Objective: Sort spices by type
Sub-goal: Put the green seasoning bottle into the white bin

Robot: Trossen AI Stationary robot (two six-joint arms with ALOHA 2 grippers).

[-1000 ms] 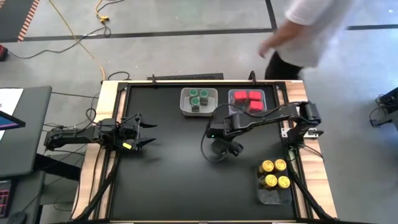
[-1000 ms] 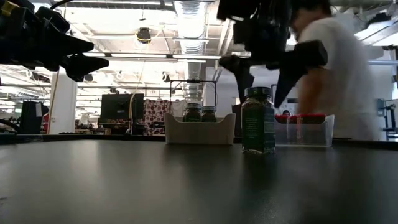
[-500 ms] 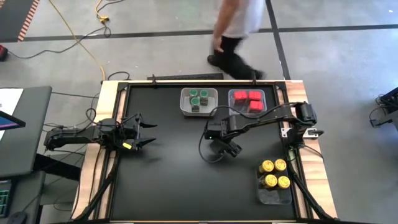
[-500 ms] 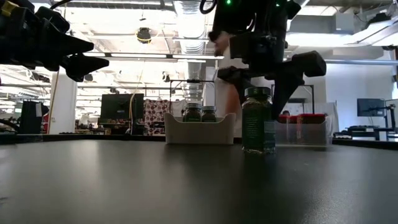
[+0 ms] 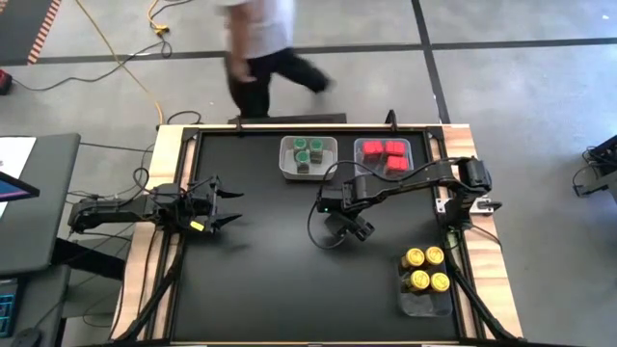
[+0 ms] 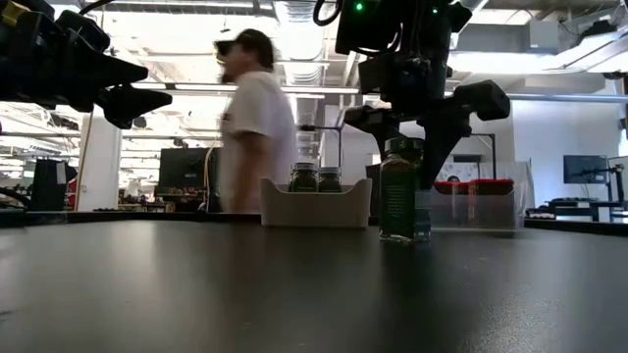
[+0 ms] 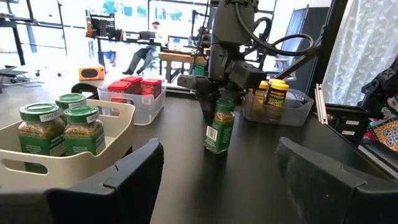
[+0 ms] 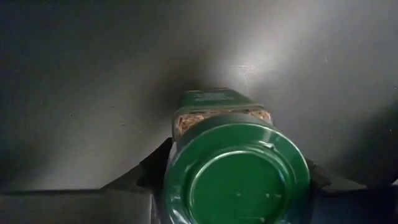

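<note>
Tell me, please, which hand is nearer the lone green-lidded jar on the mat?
Right. The right hand is closed around the lone green-lidded jar; the left hand waits open, far off at the table's left edge.

No wording can be read with certainty in any view. White labels are seen on the green-lidded jars (image 7: 55, 127) in the cream tray (image 7: 118, 134), and a white label panel is seen on the lone jar (image 7: 219, 127) standing on the surface, but their print is too small to be made out.
</note>
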